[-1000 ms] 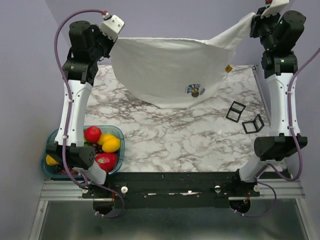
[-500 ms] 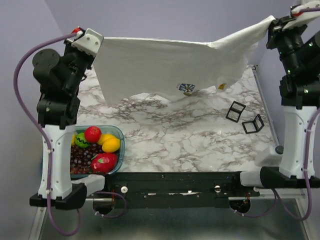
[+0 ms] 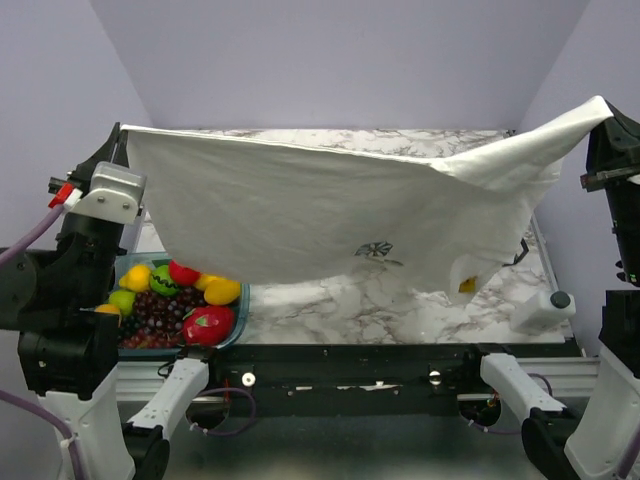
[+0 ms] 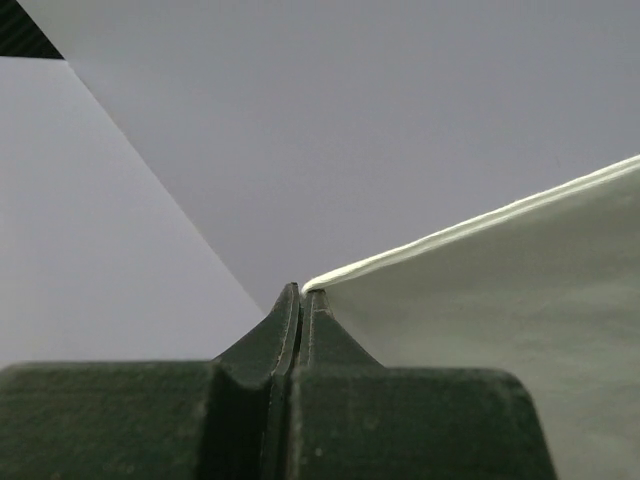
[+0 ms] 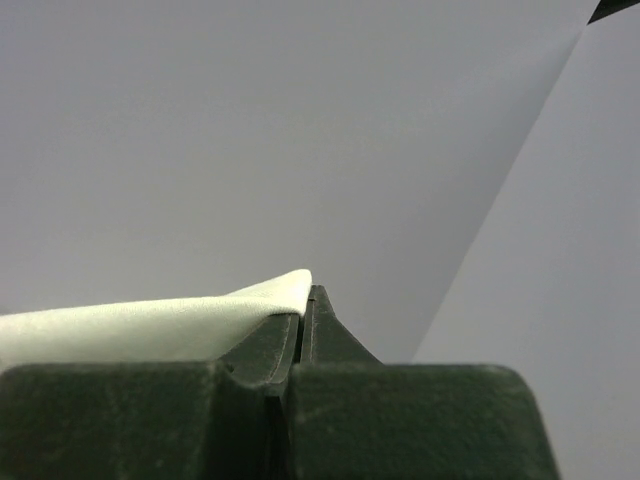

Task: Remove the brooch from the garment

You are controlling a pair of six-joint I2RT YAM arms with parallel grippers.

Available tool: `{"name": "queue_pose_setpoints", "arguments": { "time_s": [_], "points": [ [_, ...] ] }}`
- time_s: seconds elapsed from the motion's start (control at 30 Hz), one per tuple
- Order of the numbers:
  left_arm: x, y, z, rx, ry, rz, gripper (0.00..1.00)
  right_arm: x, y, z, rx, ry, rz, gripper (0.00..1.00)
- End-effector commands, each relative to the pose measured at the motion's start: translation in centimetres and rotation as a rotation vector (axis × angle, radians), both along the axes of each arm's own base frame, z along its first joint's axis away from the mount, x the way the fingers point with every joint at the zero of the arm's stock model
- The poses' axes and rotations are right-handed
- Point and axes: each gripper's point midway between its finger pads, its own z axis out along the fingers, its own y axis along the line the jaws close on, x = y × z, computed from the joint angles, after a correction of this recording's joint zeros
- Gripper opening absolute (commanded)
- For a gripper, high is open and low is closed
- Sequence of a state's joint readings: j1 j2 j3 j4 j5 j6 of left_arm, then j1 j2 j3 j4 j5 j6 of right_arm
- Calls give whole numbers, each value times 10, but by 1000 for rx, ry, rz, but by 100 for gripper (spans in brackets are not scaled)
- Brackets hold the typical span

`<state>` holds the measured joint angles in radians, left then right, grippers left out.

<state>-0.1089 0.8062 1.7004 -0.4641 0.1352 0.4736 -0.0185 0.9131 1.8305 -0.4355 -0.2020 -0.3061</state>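
The white garment (image 3: 300, 205) hangs spread out in the air between my two grippers, high above the table. My left gripper (image 3: 122, 133) is shut on its left corner, and my right gripper (image 3: 603, 108) is shut on its right corner. The garment's print shows only as a faint grey flower shape through the cloth, low in the middle. A separate yellow piece, likely the brooch, shows near the hanging lower right fold. In the left wrist view the shut gripper (image 4: 302, 292) pinches the cloth edge (image 4: 500, 330). In the right wrist view the shut gripper (image 5: 305, 295) pinches a cloth corner (image 5: 150, 325).
A blue bowl (image 3: 242, 292) of toy fruit and grapes stands at the table's near left, partly under the cloth. The marble table (image 3: 400, 305) shows below the garment's lower edge. Purple walls stand close behind and at both sides.
Both arms have risen and swung toward the camera, lifting the already stretched garment higher. The print's coloured face no longer shows, only its shape through the cloth.
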Motion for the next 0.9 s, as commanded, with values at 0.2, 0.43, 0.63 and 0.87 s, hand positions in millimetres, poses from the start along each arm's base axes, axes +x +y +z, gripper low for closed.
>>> {"name": "queue_pose_setpoints", "arguments": {
  "time_s": [0.2,0.43,0.63,0.87],
  "points": [
    [21,-1,-1,27,-5,13,0,4,1,27,39,-36,19,0],
    [139,-12,-69,83,175,24,0,100,11,-26,-17,85,71,1],
    [263,-21,-173,145,407,38,0,226,20,-126,-29,301,124,1],
    [388,-25,-288,202,695,73,0,360,32,-278,-94,591,108,1]
  ]
}}
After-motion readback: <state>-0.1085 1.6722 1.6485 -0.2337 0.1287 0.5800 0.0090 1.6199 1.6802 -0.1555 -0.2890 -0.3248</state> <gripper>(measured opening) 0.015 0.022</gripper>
